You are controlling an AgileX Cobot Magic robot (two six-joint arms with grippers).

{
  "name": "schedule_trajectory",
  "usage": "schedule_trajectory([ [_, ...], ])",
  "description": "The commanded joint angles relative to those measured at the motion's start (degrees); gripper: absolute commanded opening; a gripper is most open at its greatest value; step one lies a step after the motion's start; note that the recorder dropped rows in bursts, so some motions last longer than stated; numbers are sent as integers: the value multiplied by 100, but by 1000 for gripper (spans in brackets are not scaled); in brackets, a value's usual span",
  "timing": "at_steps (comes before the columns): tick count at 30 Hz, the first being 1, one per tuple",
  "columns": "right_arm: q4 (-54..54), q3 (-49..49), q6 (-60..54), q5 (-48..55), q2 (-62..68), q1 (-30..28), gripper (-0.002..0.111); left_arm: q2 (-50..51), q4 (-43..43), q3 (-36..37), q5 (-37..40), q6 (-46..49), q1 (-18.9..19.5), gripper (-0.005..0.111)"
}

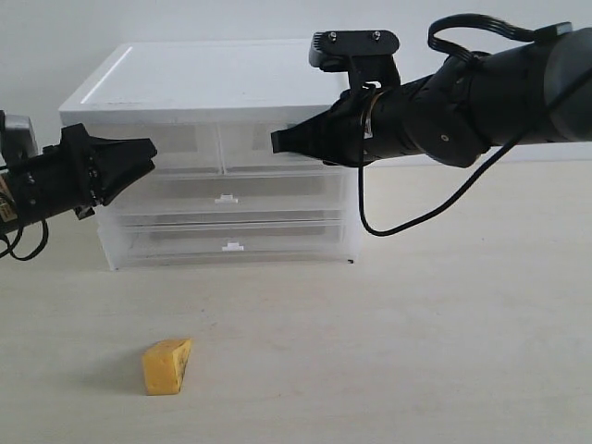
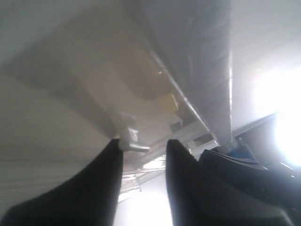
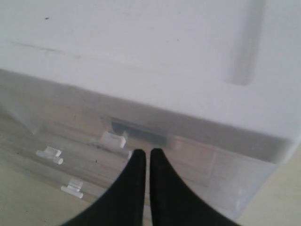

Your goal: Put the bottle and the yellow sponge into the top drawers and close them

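Observation:
The yellow sponge (image 1: 166, 366) lies on the table in front of the cabinet, clear of both arms. The two top drawers (image 1: 188, 145) (image 1: 248, 139) look flush with the cabinet front. My left gripper (image 1: 151, 154) is at the left top drawer. Its jaws stand apart (image 2: 143, 143), and a white handle tab (image 2: 135, 142) sits at the tip of one finger. My right gripper (image 1: 276, 141) is shut and empty, its tips (image 3: 146, 151) against the front of the right top drawer. The bottle is hidden.
The white cabinet (image 1: 203, 79) stands at the back of the table, with two full-width drawers (image 1: 227, 197) (image 1: 231, 245) below the top ones. The right arm's cable (image 1: 407, 222) hangs beside the cabinet. Light tabletop (image 1: 416, 351) stretches in front.

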Motion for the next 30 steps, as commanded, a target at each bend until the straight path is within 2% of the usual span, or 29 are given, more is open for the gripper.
schedule_trajectory([
  [1,-19,-36,-43,-26,-54,6,0,7,-269,-81,80,255,47,7],
  [8,-42,-36,-65,-26,-54,6,0,7,51,-70,80,220,47,4],
  [21,-42,-36,-65,19,-54,6,0,-21,75,377,80,189,47,4],
  [25,-42,-36,-117,73,-54,6,0,-130,33,377,80,-137,47,4],
  [27,-42,-36,-145,73,-54,6,0,-182,59,377,80,-188,47,10],
  [30,-42,-36,-146,56,-54,6,0,-216,-63,377,80,-188,47,31],
])
